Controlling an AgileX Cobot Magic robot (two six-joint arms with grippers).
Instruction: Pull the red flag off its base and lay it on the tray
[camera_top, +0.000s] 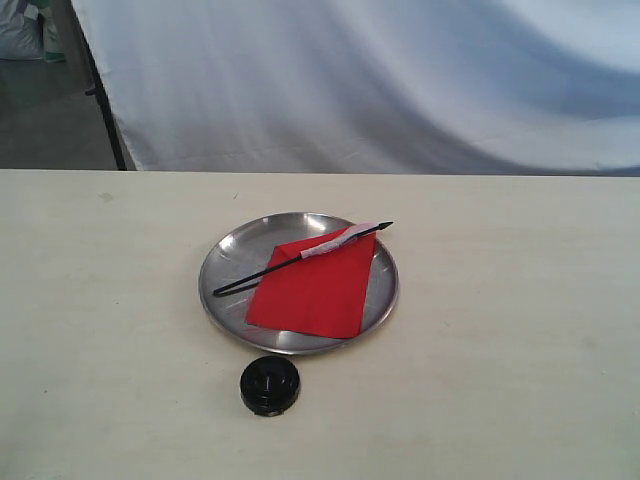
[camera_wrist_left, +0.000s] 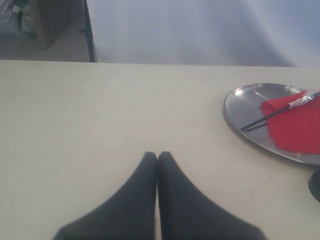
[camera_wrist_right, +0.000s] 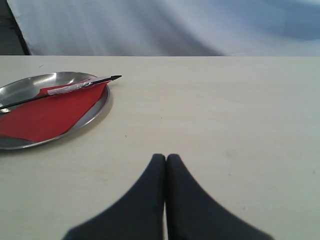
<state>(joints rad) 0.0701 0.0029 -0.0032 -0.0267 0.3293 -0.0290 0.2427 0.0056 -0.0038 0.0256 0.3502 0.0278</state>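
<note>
Right gripper (camera_wrist_right: 165, 159) rests pinched together, well apart from the tray (camera_wrist_right: 30, 86).

The table (camera_top: 520, 330) has a pale cream, matte top with a faint grain, and it runs back to a straight far edge in the exterior view. Two things rest directly on it. The tray (camera_top: 215, 262), round, shallow and shiny silver, sits flat near the middle. The base (camera_top: 269, 385), a small round black disc with a centre hole, stands on the bare top just beside the tray's near rim, not touching it. A few faint specks (camera_top: 105, 197) mark the top toward its far left.
</note>
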